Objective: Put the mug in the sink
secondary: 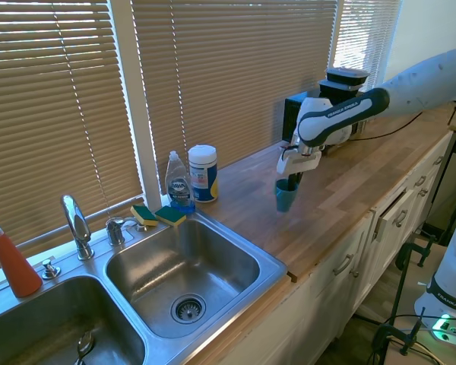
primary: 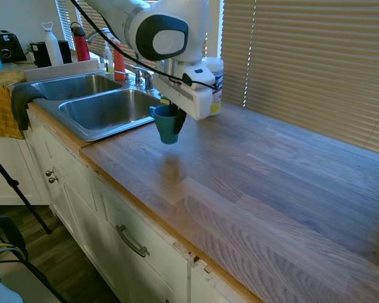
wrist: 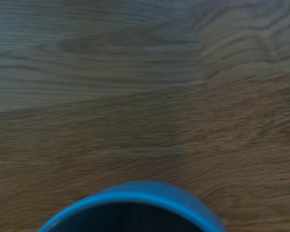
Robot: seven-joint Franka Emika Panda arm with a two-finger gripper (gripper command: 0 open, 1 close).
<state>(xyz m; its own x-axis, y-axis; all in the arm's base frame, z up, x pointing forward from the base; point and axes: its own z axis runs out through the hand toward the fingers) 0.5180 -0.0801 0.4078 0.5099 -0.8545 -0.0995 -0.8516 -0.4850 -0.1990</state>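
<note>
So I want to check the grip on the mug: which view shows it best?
The first exterior view: the mug hangs clear of the counter, with the pincer gripping its rim. The second exterior view shows the same, but smaller. The wrist view shows only a blurred arc of the rim.

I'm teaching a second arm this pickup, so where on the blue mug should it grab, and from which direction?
Probably the rim wall, from straight above. The mug hangs upright with its mouth open upward, so one finger can go inside and one outside, as the tool holds it now above the wooden counter. The handle sticks out toward the sink, so come down on the wall away from it.
</note>
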